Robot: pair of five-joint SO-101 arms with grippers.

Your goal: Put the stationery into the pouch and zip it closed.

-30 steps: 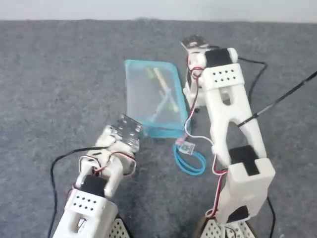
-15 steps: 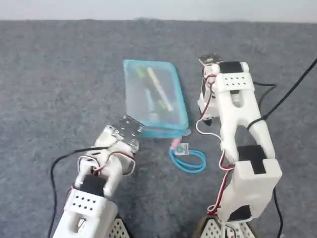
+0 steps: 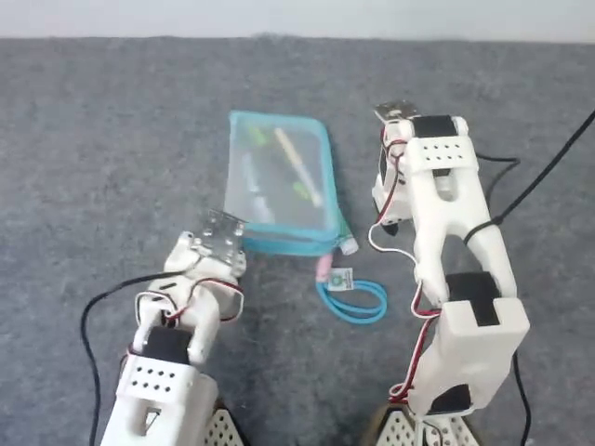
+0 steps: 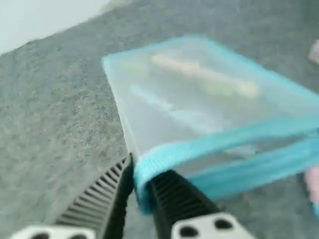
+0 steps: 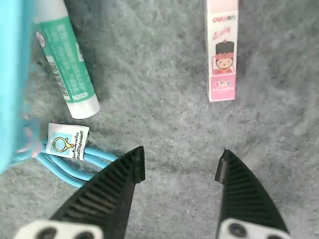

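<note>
Left fingers tight on pouch

I'm working on a grey carpet-like tabletop, pale wall strip running along its far edge.

I note: left gripper, lower left of high view, clamped on pouch corner; right gripper spread wide, pointing down.

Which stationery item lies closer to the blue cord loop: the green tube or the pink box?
The green-and-white tube; its white end nearly reaches the blue cord loop, while the pink rectangular box lies apart.
</note>
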